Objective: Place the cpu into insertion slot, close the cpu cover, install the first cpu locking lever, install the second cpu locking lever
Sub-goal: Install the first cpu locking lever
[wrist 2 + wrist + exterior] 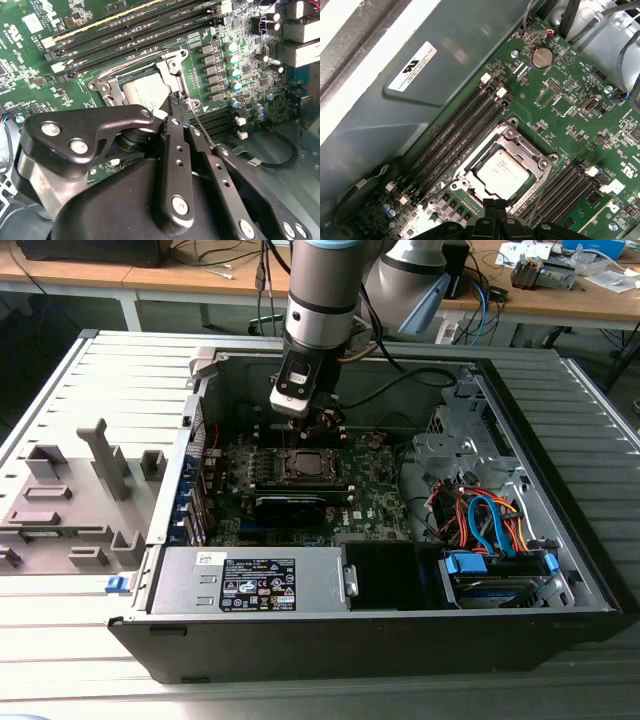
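The cpu (502, 172), with its dull silver top, lies flat in the insertion slot (470, 186) on the green motherboard. The cpu cover (521, 146) is down over it, framing the chip. In the second wrist view the cpu (147, 92) sits just beyond my black fingers (172, 150). My gripper (178, 102) is shut, its tips at the socket's edge beside a thin metal locking lever (202, 130). The tips do not pinch the lever. In the exterior view my gripper (325, 430) hangs just over the back edge of the socket (305, 465).
Long black memory slots (455, 135) flank the socket on both sides. The computer case wall (435, 60) rises close behind. A power supply (255, 580), drive bay (495, 575) and coloured cables (485, 515) fill the case's front and the exterior view's right.
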Controlling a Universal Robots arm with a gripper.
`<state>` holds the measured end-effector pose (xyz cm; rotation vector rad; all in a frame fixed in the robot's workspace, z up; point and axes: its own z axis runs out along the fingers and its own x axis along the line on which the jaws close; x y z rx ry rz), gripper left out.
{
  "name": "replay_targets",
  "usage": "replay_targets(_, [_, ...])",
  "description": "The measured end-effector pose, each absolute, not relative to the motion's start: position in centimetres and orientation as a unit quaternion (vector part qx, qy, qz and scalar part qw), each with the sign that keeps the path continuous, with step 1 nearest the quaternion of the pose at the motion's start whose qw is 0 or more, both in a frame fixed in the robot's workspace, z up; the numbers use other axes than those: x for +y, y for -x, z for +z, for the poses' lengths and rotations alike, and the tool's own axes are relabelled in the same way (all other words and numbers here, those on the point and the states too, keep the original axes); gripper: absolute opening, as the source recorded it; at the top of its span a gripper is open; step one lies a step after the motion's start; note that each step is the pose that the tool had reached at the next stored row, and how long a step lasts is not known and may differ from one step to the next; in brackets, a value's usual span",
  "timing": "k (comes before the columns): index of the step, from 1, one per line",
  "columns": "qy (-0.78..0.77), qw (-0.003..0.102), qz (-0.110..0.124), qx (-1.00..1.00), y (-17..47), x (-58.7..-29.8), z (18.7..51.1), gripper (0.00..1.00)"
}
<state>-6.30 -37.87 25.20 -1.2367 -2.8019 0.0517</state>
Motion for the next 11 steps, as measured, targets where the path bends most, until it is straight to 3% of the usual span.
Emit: replay_targets(11, [0.395, 0.039, 0.017, -0.918, 6.3, -37.87, 25.2, 0.11])
